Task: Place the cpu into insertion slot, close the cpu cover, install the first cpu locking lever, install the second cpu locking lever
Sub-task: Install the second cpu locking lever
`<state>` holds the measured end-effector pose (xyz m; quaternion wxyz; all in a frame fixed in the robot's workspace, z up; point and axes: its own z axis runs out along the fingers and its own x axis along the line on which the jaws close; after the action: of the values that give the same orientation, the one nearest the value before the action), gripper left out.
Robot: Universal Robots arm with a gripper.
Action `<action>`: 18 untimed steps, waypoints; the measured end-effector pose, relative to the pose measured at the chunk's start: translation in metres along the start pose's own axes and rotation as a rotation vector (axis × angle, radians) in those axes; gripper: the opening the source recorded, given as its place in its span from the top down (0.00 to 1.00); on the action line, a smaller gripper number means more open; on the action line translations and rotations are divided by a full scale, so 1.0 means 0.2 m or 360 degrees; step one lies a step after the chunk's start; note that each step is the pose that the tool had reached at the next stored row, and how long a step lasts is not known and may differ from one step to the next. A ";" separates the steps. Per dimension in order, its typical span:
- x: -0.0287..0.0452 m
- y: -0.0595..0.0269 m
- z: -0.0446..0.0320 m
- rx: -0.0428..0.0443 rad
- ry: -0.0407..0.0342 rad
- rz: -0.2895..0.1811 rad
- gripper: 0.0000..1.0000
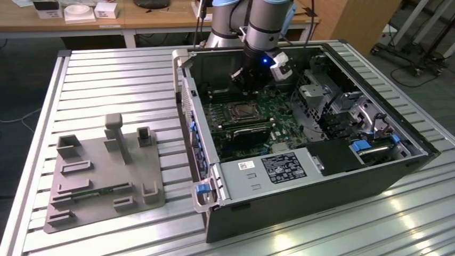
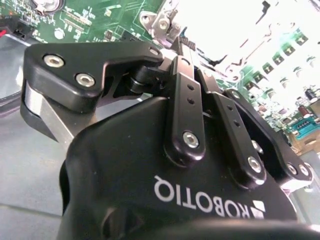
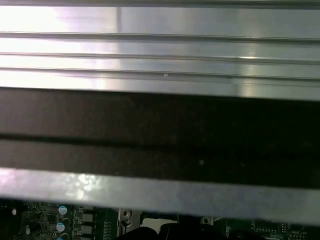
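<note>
A ribbed silvery aluminium table [image 1: 106,80] spans the frame. Behind it, upper left, stands a light wooden desk [image 1: 142,21]; dark grey floor [image 1: 18,85] shows at left, cables upper right.

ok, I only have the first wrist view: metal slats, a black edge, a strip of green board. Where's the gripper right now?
Observer: In the exterior view the gripper is down inside the open computer case, over the green board.
Operator: How near the socket?
Observer: Close. The socket, a silvery frame with a dark centre, lies just past the gripper toward the camera. I cannot tell whether they touch.
Operator: Anything outside the case?
Observer: A grey fixture stands on the slatted table, at the exterior view's left of the case and apart from it.
</note>
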<state>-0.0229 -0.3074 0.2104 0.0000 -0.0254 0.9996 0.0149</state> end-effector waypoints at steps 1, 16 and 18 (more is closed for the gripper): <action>-0.004 -0.001 0.000 0.0000 0.0000 0.0000 0.90; -0.019 -0.036 -0.068 0.0001 0.0001 0.0000 0.90; -0.020 -0.052 -0.069 0.0001 0.0001 0.0000 0.90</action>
<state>-0.0183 -0.3181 0.2238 -0.0003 -0.0254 0.9996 0.0147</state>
